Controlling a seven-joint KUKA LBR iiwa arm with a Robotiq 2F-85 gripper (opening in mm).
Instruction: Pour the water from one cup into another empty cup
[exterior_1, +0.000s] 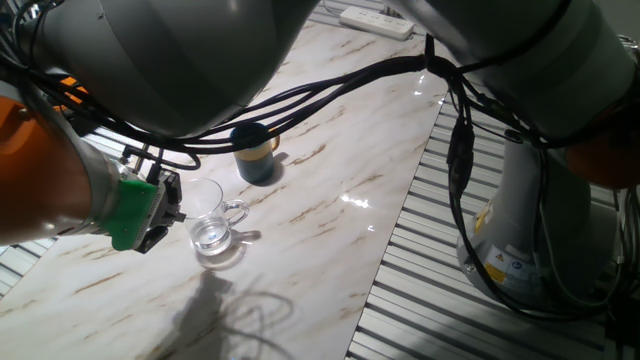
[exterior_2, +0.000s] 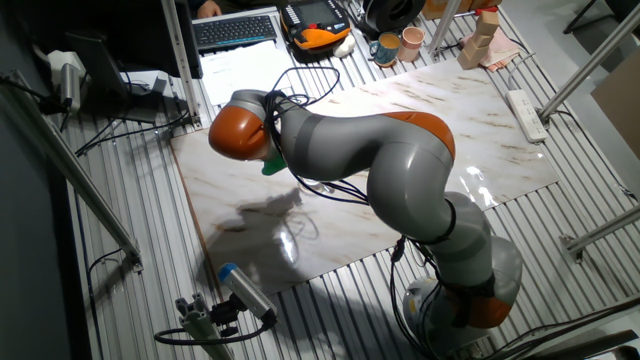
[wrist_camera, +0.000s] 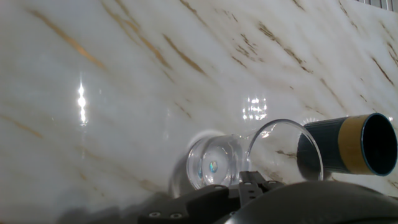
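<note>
The glass mug (exterior_1: 213, 222) stands upright on the marble tabletop (exterior_1: 340, 190), handle pointing away from the hand, with a shallow pool of water (exterior_1: 212, 238) at its bottom. Just behind it, near but apart, stands the dark blue mug (exterior_1: 254, 152) with its tan band and handle. I read the task as barely begun: the water is in the glass, nothing is lifted, and the grasp, the carry and the pour all remain.

My gripper (exterior_1: 168, 208) sits just beside the glass mug on the side opposite its handle, and I see no contact. It is closed, though the green mount hides most of the fingers in one fixed view, and the hand view shows only the dark body at its lower edge.

The hand view gives me the glass rim close in front and the dark blue mug beyond it, seemingly empty. The other fixed view shows neither mug, as the arm (exterior_2: 380, 150) covers both, but it alone shows 2 further cups (exterior_2: 398, 44) beyond the far table edge.
</note>
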